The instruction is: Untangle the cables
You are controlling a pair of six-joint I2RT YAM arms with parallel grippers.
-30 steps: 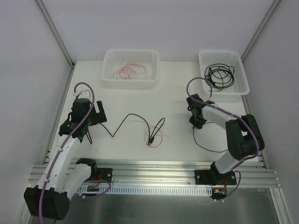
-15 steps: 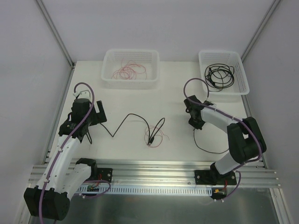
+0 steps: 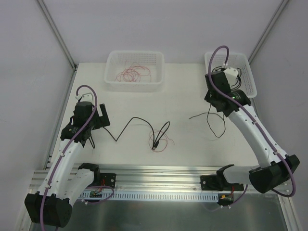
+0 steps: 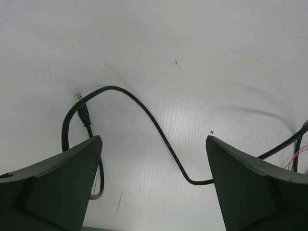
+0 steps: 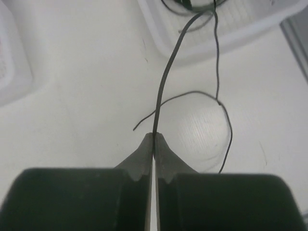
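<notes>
Right wrist view: we see the right claw (image 5: 154,137) pressed fully shut on a thin black cable (image 5: 165,79). The cable rises from between the tips and runs ahead into the white basket (image 5: 240,36) in front of the claw. Finer black strands (image 5: 219,115) droop to the table (image 5: 72,96) just ahead and to the right of the tips; we cannot tell whether they are part of the same cable.

Left wrist view: the left claw (image 4: 153,139) stands wide open and holds nothing. A second black cable (image 4: 159,132) lies on the table between its fingers, its plug (image 4: 84,113) just ahead of the finger at the left of the view.

Top view: this second cable leads away from the left claw to a small knot with red wire (image 3: 162,143), which lies between the two claws. More red wires (image 3: 134,73) rest in another basket (image 3: 110,82) beyond the left claw.
</notes>
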